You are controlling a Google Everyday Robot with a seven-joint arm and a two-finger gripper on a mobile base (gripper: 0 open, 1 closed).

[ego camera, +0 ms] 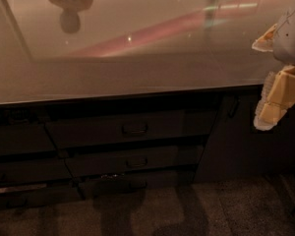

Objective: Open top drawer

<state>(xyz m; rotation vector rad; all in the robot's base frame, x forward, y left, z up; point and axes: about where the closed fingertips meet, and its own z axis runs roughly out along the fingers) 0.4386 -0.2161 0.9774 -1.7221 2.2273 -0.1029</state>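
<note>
Hanging by the right end of the table [137, 77], about level with its front edge, the hand [261, 82] is seen spread open and empty, well apart from the top drawer [88, 132]. That drawer sits shut just under the front edge, near its middle. Its small pull [134, 129] could be missed or slipped off, or the shorter drawer below [103, 163] could be taken by mistake.

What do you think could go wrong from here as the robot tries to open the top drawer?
The gripper hangs at the right edge, far from the top drawer; its small pull is dark on dark, easily missed. The drawer below has a similar pull, so it might grab that.
</note>
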